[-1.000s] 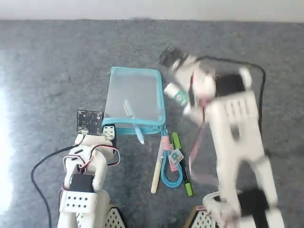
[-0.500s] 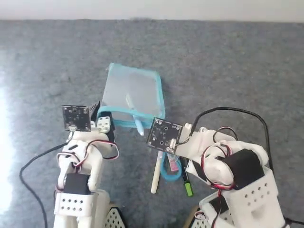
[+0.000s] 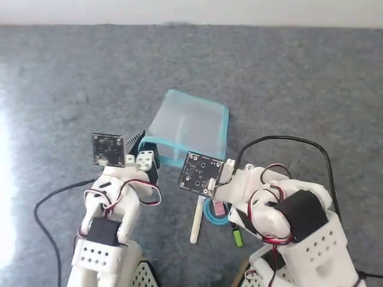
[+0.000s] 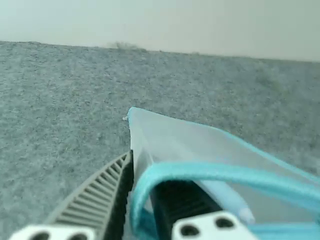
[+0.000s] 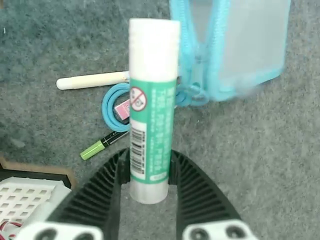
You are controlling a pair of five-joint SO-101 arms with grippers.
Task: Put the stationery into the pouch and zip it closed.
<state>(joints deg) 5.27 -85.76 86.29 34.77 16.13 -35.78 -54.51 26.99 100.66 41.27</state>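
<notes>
Pouch [image 3: 190,125] now sits turned toward the right gripper [image 5: 148,160], its soft rim pinched in the left gripper [image 4: 145,187]; the right gripper clamps a rigid, probably light and slick glue stick [image 5: 151,100] near its base

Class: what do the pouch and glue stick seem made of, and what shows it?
The pouch: likely soft frosted plastic, milky and translucent; turquoise edging looks like fabric. The glue stick: probably rigid smooth plastic, white tube with a printed green label.

Clear teal-edged pouch [image 3: 190,127] open; glue stick [image 5: 150,100] held; white pen [image 3: 197,220] nearby.
</notes>
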